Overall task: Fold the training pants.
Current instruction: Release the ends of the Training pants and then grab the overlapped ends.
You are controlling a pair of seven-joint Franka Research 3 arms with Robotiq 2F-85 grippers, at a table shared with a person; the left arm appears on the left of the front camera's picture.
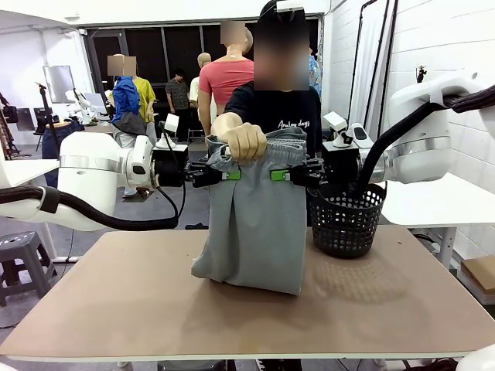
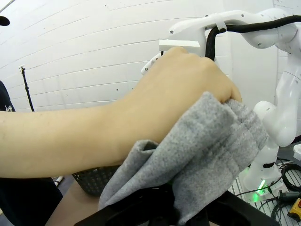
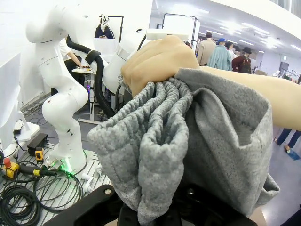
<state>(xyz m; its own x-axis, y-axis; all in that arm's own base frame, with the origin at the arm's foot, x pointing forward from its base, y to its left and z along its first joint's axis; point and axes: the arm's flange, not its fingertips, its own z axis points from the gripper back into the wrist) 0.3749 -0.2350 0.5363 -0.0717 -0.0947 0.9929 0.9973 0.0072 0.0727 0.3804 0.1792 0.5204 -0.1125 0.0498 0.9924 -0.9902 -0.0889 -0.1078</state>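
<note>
Grey training pants (image 1: 259,232): our left hand (image 1: 234,175) and right hand (image 1: 276,175) each clamp the waistband (image 1: 285,144). Person's fist (image 1: 244,141) grips just above them; lower end on bench (image 1: 116,301).

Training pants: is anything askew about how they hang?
The training pants hang uneven: a person's hand bunches the waistband above the left gripper, and their bottom crumples on the table.
</note>
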